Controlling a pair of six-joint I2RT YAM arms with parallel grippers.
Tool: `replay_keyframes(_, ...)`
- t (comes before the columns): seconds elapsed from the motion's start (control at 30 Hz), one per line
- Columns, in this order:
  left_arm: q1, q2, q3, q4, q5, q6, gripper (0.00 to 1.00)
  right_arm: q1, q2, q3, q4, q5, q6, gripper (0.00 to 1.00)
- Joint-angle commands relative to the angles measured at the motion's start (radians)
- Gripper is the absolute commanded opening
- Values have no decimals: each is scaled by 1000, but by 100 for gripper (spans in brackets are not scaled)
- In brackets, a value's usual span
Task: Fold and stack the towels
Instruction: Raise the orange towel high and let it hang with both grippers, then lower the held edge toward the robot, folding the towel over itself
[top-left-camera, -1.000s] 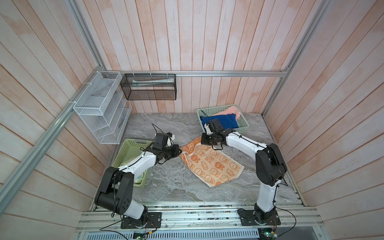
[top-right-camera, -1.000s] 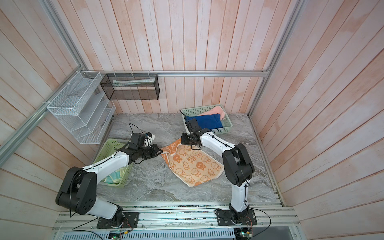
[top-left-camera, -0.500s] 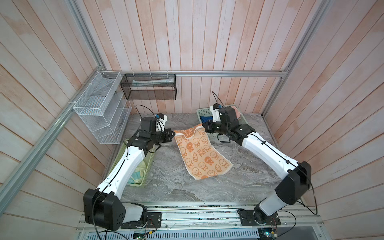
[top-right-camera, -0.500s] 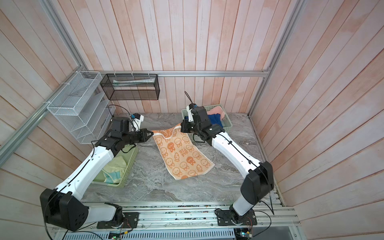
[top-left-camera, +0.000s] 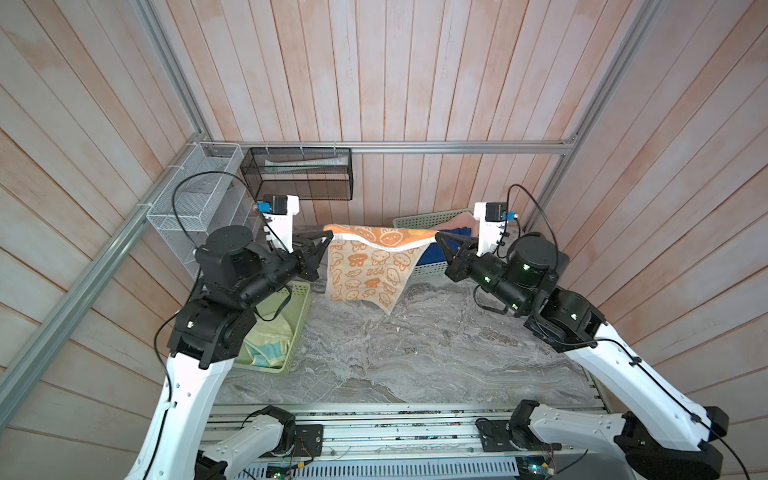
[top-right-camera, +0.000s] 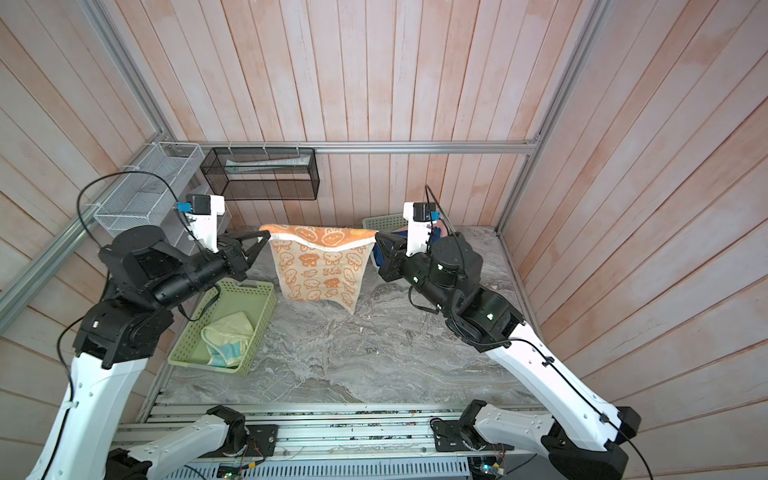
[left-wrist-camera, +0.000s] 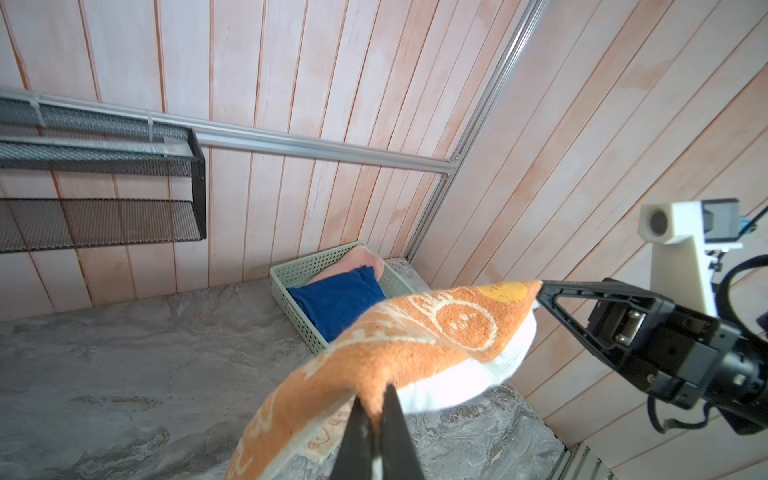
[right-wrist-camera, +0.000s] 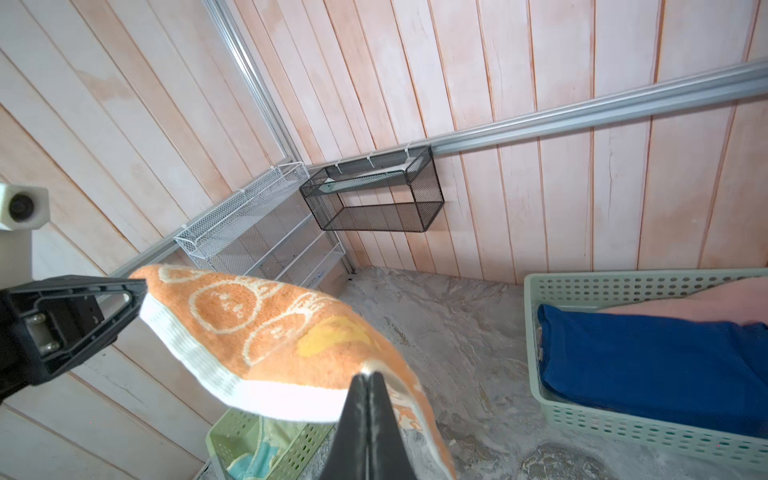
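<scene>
Our left jaws are pressed fully together on one top corner of the orange terry towel with cream bunnies and carrots. Our right jaws are pressed together in the same way on the other top corner. In both wrist views the cloth is pinched at the very tips, with no gap left between them.

The change is in the height. One second ago this towel lay flat on the grey marbled counter, and both jaws were low at its far edge. Half a second ago that edge was already up, but the rest of the towel trailed on the counter. Now both jaws are high and well apart, and the towel hangs between them like a curtain. The top hem runs from jaws to jaws, sags a little in the middle and turns over, so that the white back shows. The lower edge hangs slanted. Its lowest corner is near the counter, and we cannot tell if it touches.

For the task, we judge that the towel is now spread out by its own weight and ready for a first fold. No fold is made in it yet.

Further out, behind the right jaws, the plain royal blue towel and the plain pink towel lie together in a pale green perforated plastic basket. Below the left jaws, the teal-and-cream patterned towel lies crumpled in a second, yellow-green perforated basket.
</scene>
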Motion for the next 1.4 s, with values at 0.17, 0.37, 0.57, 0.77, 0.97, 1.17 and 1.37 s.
replay_keyframes(0.17, -6, 55, 203, -196, -80, -6, 0, 103, 4, 66, -76, 166, -58, 0)
replay_keyframes(0.37, 21, 145, 169, -235, -118, -18, 0, -15, 136, 135, -145, 57, -50, 0)
replay_keyframes(0.57, 192, 228, -87, -30, 78, -28, 0, -266, 275, 27, -7, -265, -2, 0)
replay_keyframes(0.77, 264, 434, -217, 201, 205, -30, 0, -386, 499, -16, 123, -439, 2, 0)
replay_keyframes(0.97, 276, 602, -245, 328, 238, -29, 0, -430, 647, 34, 145, -484, -7, 0)
replay_keyframes(1.17, 278, 584, -348, 343, 251, -32, 0, -424, 642, 16, 100, -508, -7, 0)
replay_keyframes(1.37, 278, 464, -574, 340, 259, -63, 0, -368, 525, -208, 109, -486, 52, 0)
